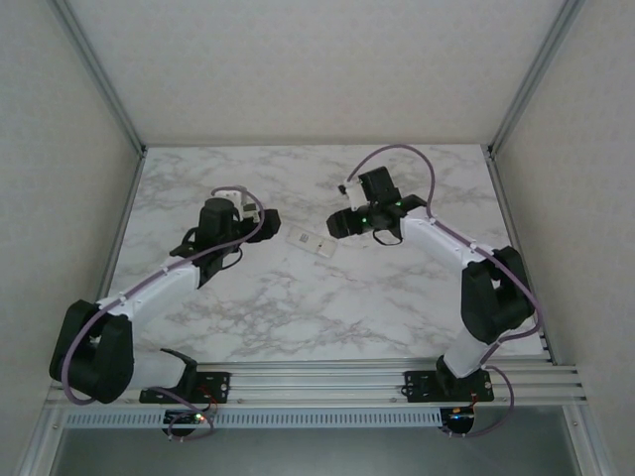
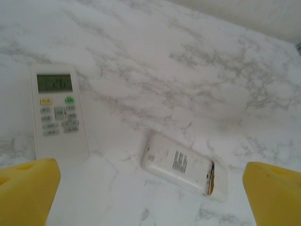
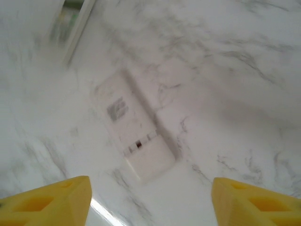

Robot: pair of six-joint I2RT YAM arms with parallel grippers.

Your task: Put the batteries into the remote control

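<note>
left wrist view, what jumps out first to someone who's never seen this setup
A white face-down remote lies mid-frame on the marble table, a dark-orange sliver, maybe a battery, showing at its right end. To its left lies a face-up remote with a greenish display. The left gripper frames the bottom corners, yellow jaws wide open.

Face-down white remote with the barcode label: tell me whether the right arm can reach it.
Probably yes: the right gripper hangs open just over the face-down white remote, with bare marble table around it and nothing between.
</note>
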